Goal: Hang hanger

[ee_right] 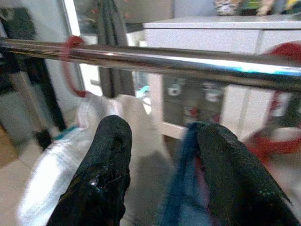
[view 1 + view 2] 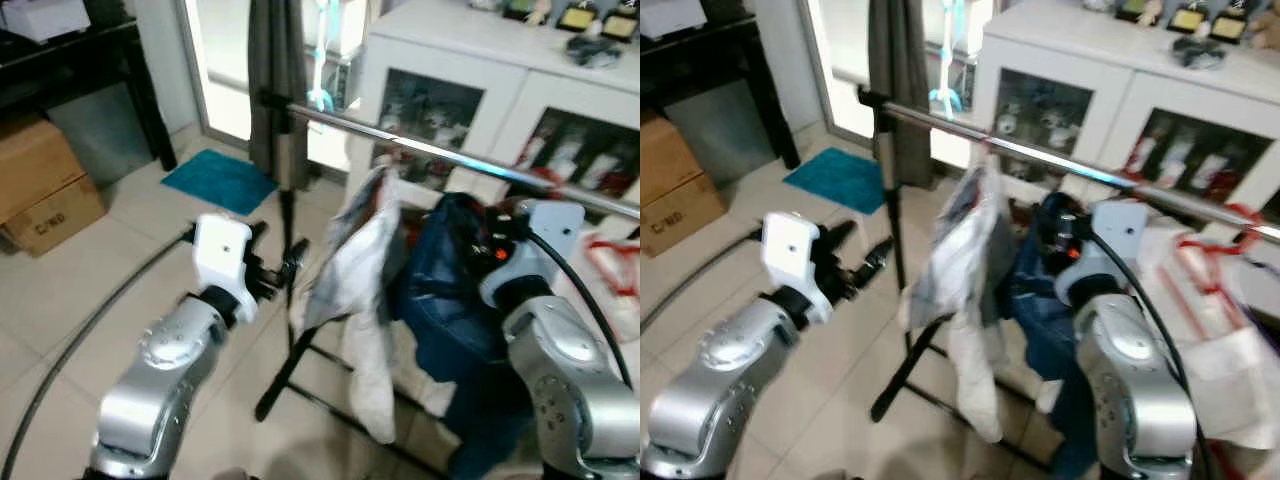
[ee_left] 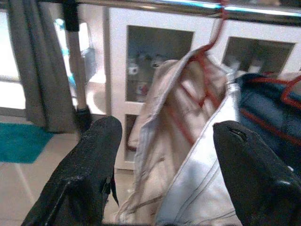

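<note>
Your right gripper (image 1: 162, 188) has its jaws around the blue garment (image 2: 455, 300) on its red hanger (image 3: 270, 92), just under the chrome rail (image 1: 155, 59) at centre-right of the head view; whether they truly pinch it, you cannot tell. The hook looks already on the rail. Your left gripper (image 3: 164, 179) waits with jaws open, facing the white garment (image 2: 355, 290), which already hangs there.
</note>
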`<state>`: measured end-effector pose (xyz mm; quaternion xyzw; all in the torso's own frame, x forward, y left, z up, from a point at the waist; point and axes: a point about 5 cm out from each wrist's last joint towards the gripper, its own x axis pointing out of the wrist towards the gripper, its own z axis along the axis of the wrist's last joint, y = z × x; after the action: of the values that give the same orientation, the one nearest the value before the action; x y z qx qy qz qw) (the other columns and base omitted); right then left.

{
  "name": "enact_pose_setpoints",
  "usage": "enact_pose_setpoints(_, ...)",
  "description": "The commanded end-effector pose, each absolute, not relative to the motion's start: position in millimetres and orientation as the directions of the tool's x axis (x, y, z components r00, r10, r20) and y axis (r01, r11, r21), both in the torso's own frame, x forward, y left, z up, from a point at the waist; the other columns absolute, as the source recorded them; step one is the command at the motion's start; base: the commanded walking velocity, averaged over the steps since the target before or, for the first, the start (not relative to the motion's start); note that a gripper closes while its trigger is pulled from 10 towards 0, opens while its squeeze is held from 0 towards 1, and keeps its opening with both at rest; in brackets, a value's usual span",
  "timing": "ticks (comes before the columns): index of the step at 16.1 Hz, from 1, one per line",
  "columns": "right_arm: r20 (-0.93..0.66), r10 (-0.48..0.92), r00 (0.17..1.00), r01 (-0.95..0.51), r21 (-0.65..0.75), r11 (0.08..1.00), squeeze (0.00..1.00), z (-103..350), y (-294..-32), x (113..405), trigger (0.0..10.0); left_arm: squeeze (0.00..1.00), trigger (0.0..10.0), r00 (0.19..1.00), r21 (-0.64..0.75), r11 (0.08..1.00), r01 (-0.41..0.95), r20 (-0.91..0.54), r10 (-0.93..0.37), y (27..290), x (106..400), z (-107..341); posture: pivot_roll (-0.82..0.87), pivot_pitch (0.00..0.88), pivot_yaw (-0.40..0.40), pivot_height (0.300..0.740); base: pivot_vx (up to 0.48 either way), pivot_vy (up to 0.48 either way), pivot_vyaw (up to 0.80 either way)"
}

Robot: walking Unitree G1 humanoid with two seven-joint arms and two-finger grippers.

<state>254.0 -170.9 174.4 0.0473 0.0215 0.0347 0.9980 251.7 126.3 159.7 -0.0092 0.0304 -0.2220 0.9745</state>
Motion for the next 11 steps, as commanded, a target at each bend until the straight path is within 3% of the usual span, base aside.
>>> enact_pose_setpoints(1,-0.035,0.119,0.992,-0.114,0.112,0.987,0.0,174,-163,260,10.0,0.0,10.0,0.922,-0.02,0.923,0.385,-0.028,-0.385,135,253,164,0.07,0.0,-0.07,0.74,0.0,-0.48,0.0)
enact_pose_setpoints(3,-0.04,0.232,0.972,-0.228,0.096,0.969,0.0,176,-155,257,10.0,0.0,10.0,0.932,-0.039,0.933,0.359,-0.038,-0.36,141,249,161,0.05,0.0,-0.071,0.74,0.0,-0.48,0.0)
enact_pose_setpoints(9,-0.038,0.355,0.934,-0.348,0.127,0.929,0.0,178,-149,243,10.0,0.0,10.0,0.922,0.011,0.923,0.384,-0.057,-0.383,141,249,155,0.01,0.0,-0.071,0.74,0.0,-0.48,0.0)
enact_pose_setpoints(10,-0.024,0.384,0.923,-0.378,0.128,0.917,0.0,181,-149,237,10.0,0.0,10.0,0.909,0.018,0.911,0.413,-0.068,-0.411,138,248,154,0.0,0.0,-0.063,0.74,0.0,0.0,0.0)
enact_pose_setpoints(11,-0.01,0.418,0.908,-0.413,0.134,0.901,0.07,185,-151,229,10.0,0.0,10.0,0.893,0.021,0.895,0.446,-0.082,-0.443,136,247,153,0.01,0.0,-0.059,0.74,0.0,0.0,0.0)
